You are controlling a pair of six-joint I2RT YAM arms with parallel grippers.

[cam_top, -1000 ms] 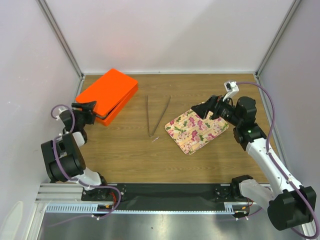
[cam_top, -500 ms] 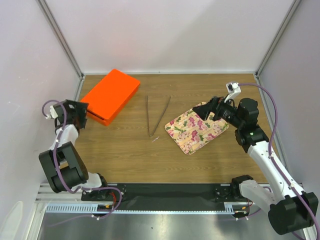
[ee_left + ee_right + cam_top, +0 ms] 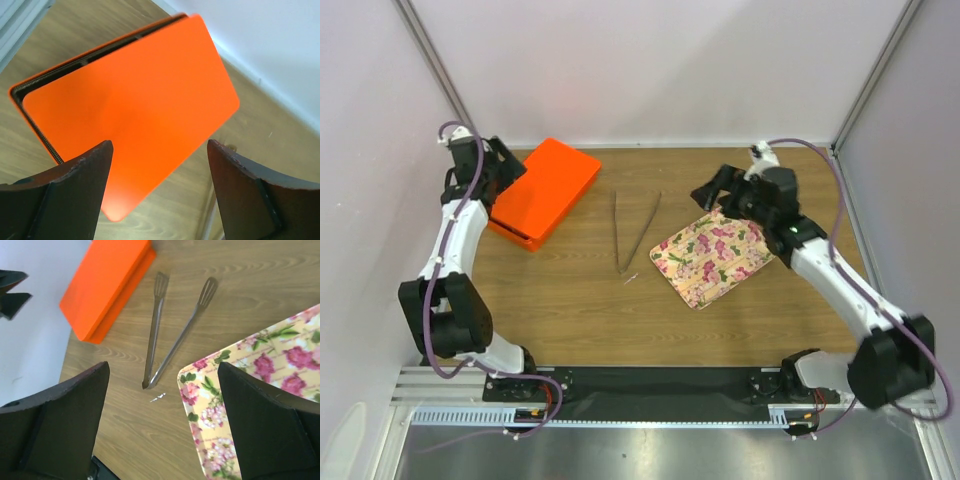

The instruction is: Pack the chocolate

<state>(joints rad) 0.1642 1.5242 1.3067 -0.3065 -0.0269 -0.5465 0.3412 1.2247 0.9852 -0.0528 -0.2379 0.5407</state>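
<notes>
Within the last second the left gripper (image 3: 159, 150) had swung from the near side of the orange box (image 3: 542, 190) to its far left corner. Its fingers were spread and empty above the lid. The right gripper (image 3: 162, 369), also spread and empty, had stayed above the flowered tray (image 3: 715, 258), which lay well right of the box, beyond the tongs (image 3: 635, 232). No chocolate showed in any view, so its location could not be determined. Packing had probably finished.

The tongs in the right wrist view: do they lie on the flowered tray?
No, the tongs lie on the bare wooden table, beside the flowered tray and apart from it.
</notes>
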